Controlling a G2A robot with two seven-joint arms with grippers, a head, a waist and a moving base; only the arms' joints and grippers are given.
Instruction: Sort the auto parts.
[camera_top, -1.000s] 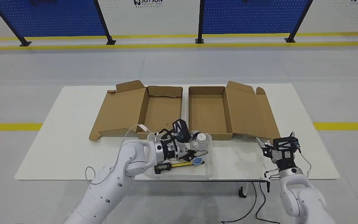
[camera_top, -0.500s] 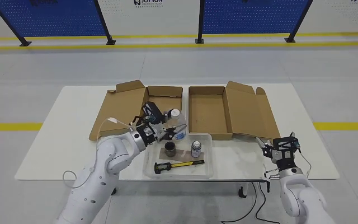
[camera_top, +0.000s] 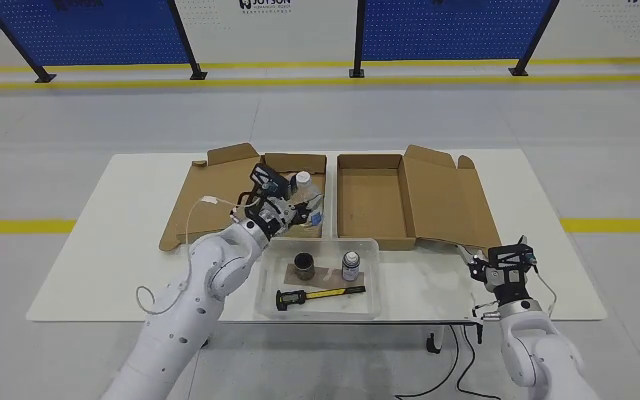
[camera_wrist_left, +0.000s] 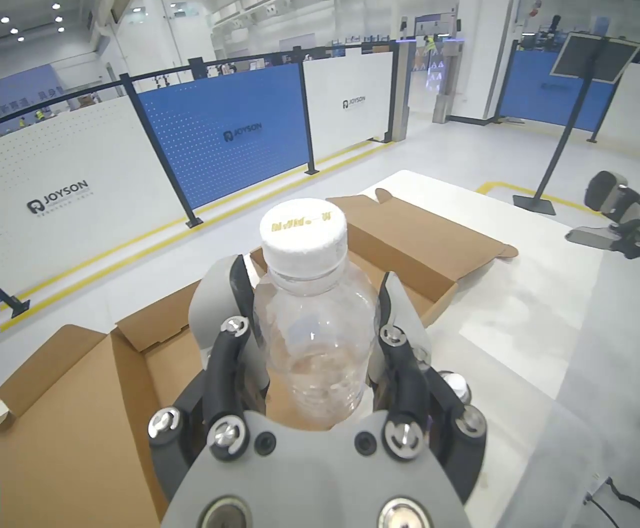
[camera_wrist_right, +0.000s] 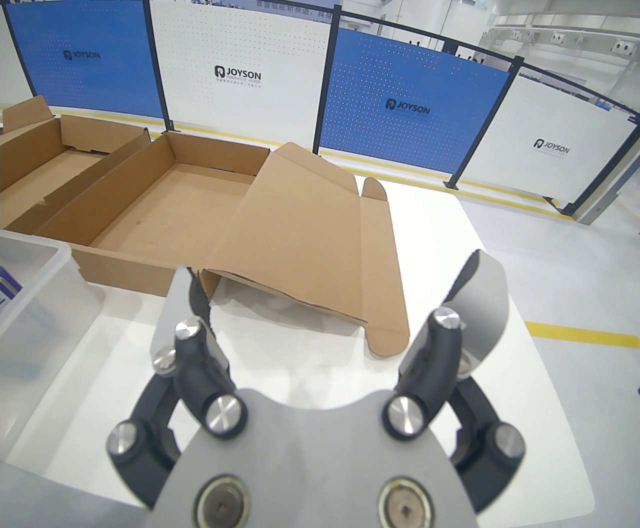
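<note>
My left gripper (camera_top: 297, 207) is shut on a clear plastic bottle (camera_top: 306, 190) with a white cap, holding it over the left cardboard box (camera_top: 284, 166). In the left wrist view the bottle (camera_wrist_left: 311, 325) stands upright in the left gripper (camera_wrist_left: 315, 285), with the box floor (camera_wrist_left: 75, 450) beneath it. A clear plastic tray (camera_top: 369, 300) near the front edge holds a caliper (camera_top: 320, 294), a dark cylinder (camera_top: 303, 267) and a small white-capped container (camera_top: 350, 265). At the table's front right, my right gripper (camera_top: 506, 258) stands open and holds nothing; the right wrist view shows the right gripper (camera_wrist_right: 330, 272) above bare table.
An open cardboard box (camera_top: 372, 200) lies right of the left box, its lid flap (camera_wrist_right: 305, 240) spread flat toward my right gripper. The tray is well to the left of that gripper. Bare white table (camera_top: 120, 240) lies at the far left.
My left gripper has lifted the bottle out of the tray and carried it back and left, over the left box. The right arm has not moved.
</note>
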